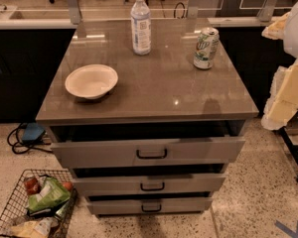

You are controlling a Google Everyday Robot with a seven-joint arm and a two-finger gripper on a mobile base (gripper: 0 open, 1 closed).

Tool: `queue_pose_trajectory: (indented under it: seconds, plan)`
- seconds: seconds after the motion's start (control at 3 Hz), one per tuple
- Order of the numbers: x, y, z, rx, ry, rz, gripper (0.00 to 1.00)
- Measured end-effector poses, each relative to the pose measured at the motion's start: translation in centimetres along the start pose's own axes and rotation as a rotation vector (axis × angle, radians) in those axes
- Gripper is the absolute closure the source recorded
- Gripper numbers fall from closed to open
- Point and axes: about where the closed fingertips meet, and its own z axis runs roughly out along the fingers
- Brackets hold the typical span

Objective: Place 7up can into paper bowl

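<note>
My gripper (pixel 287 86) is hanging at the right edge; it's wide open. I'm holding still to the right of the 7up can (pixel 206 47), pointing mostly down, w/ the paper bowl (pixel 91 81) sitting well apart on the left.

From where I stand, the countertop (pixel 154 90) offers a wide open stretch between the can (pixel 206 47) near its back right corner and the bowl (pixel 91 81) at front left. The bottle (pixel 140 24) stands at the back middle, well apart from both. The gripper (pixel 287 90) hangs off the right edge, with open air towards the can.
</note>
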Motion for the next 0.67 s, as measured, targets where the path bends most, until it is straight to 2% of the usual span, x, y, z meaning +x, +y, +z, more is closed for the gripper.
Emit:
queue_pose_trajectory:
  seconds: [0.33,0.67]
  plan:
    - [0.0,0.0,0.0,0.0,0.0,0.0,0.0]
    - [0.3,-1.3,0.8,0.021,-0.023,0.034,0.0]
